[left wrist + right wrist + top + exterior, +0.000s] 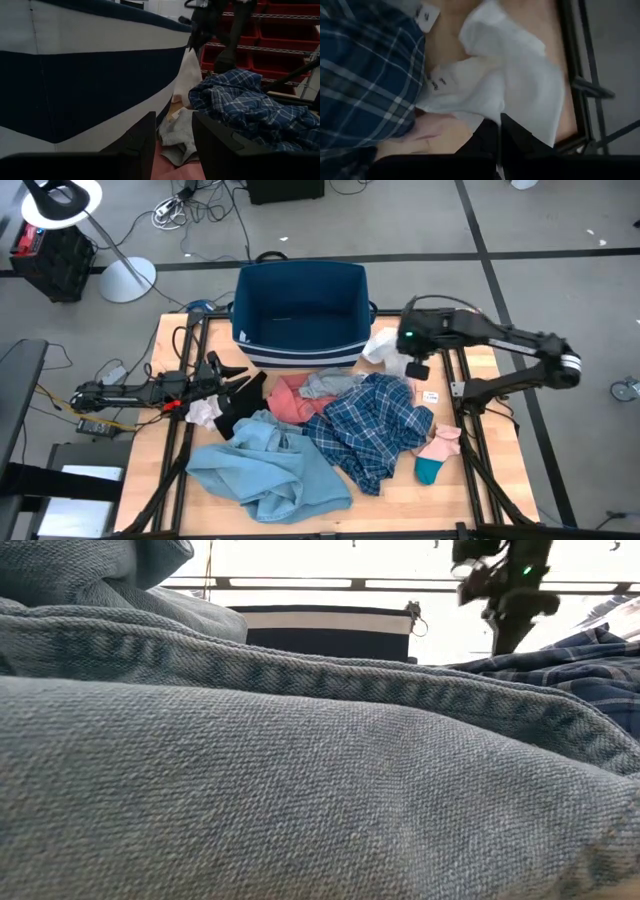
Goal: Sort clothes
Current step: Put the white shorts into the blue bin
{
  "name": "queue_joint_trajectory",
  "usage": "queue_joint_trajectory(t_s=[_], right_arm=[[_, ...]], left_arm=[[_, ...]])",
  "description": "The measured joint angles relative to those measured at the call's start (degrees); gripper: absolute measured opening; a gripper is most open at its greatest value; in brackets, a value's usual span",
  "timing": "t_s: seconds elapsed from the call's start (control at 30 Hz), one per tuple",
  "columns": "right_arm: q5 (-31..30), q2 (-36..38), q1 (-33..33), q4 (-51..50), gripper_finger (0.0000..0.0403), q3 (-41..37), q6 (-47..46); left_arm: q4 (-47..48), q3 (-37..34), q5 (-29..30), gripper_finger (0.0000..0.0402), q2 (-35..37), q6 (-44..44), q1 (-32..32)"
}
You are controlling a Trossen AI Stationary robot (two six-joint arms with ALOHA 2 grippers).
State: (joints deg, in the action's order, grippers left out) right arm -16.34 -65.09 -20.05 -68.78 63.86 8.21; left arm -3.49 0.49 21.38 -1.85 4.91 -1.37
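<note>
At the near edge of the pale wooden surface [490, 480] lay the large crumpled light-blue denim garment [268, 470], so close to the low camera that its seamed cloth filled most of that view. Just beyond it, toward the right, the rumpled blue plaid shirt [375, 425] spread across the middle, with the teal sock [428, 470] and the pink sock [441, 442] touching each other beside its right hem. Behind the denim sat the coral-pink piece [288, 402] with a small grey item [325, 385] lying on it, and a black item [235, 408] to their left. The left claw [228, 373] hovered above the table near that black item with its 2 fingers [142, 142] standing apart and nothing between them, pointed past the grey cloth at the bin wall. Farther back, the right claw [412, 363] had shut on an edge of the white cloth garment [515, 85], which lay on the surface beside the front right corner of the navy fabric bin with white stripes [300, 310]. The step in hand looked like picking up 1 garment for sorting. The next move probably called for lifting the white cloth clear of the plaid shirt without dragging it, then carrying it over the bin rim.
</note>
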Motion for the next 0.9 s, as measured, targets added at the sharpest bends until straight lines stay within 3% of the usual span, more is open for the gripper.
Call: queue_joint_trajectory(t_s=[0.23,0.43,0.9], right_arm=[[0.0,11.6,0.0,-1.0,0.0002,0.0,-7.9],[0.0,16.5,0.0,2.2,0.0001,0.0,-10.9],[0.7,16.5,0.0,33.0,0.0002,1.9,-7.4]], left_arm=[[0.0,0.0,0.0,0.0133,0.0,0.0,0.0],[0.0,0.0,0.0,0.0133,0.0,0.0,0.0],[0.0,0.0,0.0,0.0133,0.0,0.0,0.0]])
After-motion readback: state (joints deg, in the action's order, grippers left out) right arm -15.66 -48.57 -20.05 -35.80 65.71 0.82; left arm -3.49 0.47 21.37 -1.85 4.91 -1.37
